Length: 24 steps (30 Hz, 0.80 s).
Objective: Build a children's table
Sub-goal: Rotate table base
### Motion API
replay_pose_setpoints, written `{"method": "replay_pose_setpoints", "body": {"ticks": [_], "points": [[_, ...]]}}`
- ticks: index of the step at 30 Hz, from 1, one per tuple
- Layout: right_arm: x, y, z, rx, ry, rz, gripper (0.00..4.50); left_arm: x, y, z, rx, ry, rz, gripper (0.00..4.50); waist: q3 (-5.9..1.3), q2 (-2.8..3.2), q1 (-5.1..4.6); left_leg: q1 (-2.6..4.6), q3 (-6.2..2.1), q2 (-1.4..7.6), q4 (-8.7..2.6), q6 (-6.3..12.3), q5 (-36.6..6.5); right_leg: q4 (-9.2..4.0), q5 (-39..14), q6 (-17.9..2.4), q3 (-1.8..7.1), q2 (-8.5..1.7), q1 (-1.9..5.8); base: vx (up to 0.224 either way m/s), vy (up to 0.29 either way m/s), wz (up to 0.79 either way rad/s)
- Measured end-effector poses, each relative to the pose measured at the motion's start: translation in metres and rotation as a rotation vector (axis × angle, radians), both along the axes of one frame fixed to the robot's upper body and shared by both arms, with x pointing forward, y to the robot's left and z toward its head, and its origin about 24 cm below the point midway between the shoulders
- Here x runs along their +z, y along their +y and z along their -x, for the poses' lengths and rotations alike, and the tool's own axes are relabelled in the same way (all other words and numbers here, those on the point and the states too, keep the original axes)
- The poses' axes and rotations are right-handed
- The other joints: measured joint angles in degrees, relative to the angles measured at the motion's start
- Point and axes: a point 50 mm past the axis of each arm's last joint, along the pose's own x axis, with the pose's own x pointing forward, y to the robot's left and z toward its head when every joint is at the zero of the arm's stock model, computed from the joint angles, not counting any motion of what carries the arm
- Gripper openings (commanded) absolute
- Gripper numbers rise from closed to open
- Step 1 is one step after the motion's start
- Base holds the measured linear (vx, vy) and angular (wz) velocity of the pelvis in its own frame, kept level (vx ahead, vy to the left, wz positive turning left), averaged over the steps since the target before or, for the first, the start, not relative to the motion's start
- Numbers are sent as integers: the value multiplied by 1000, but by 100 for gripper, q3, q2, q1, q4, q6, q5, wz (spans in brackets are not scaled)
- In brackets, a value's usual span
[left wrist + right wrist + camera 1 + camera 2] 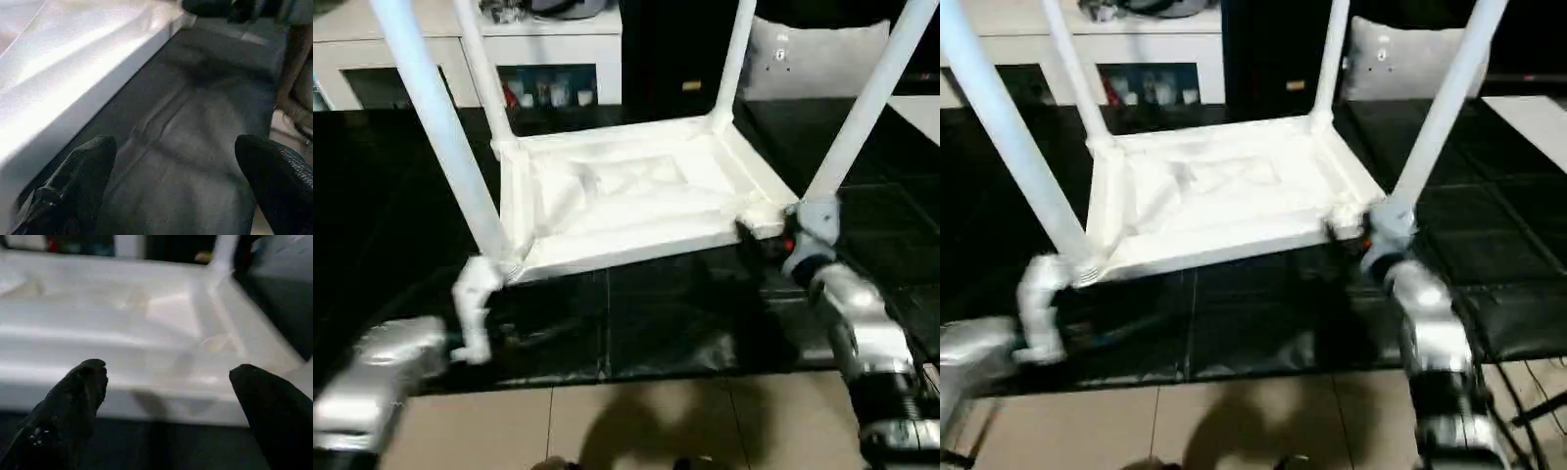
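1. Flipping looks like the step in hand: the white plastic children's table (626, 201) lies upside down on the black-covered table top (656, 323), ribbed underside up, all four tapered round white legs (435, 127) seated in the corner sockets (my read, not confirmed).
2. Grip the rim on both near corners together and lift evenly; a one-sided pull would likely twist a leg in its socket.
3. Left gripper (171, 181): jaws wide, holding nothing; table's near edge at its 10 o'clock, just beside one finger.
4. Right gripper (181, 406): jaws wide, empty; table rim at 12 o'clock, near, not touching.
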Motion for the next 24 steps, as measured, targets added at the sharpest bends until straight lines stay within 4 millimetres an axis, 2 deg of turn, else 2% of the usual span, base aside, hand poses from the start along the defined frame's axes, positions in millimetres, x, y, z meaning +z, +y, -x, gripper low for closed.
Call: {"method": "replay_pose_setpoints", "body": {"ticks": [3,5,7,13,18,21,24], "points": [[-3,6,4,51,29,8,450,0,17,7,-2,65,-40,445,-4,-18,8,2,0,0,-2,0,0,2,0,0,5,4,0,0,0,0],[-4,5,7,62,47,12,450,3,34,13,23,105,-78,445,-4,-18,15,5,0,0,-4,0,0,2,0,0,5,4,1,0,0,0],[-6,3,9,62,64,16,450,7,42,13,39,107,-87,445,-5,-19,36,9,0,-2,-3,-1,0,2,0,0,7,2,6,0,0,0],[-11,8,13,76,100,31,450,25,70,-3,205,-36,-116,445,-7,-28,19,68,-1,-4,-3,-2,0,-3,-2,2,10,1,56,0,0,0],[-19,17,15,77,149,38,450,44,58,-31,238,-165,-12,445,-9,-42,29,83,-1,-8,-2,-2,0,-3,-2,3,12,-1,72,0,0,0],[-24,20,15,78,174,84,450,44,47,-47,287,-195,57,445,-10,-46,27,82,-1,-11,0,-2,0,-3,-2,3,17,-2,72,0,0,0],[-30,22,12,48,195,103,450,41,27,-66,299,-215,124,445,-10,-54,33,75,-1,-12,0,-2,1,-2,-2,3,17,-2,69,0,0,0]]}}
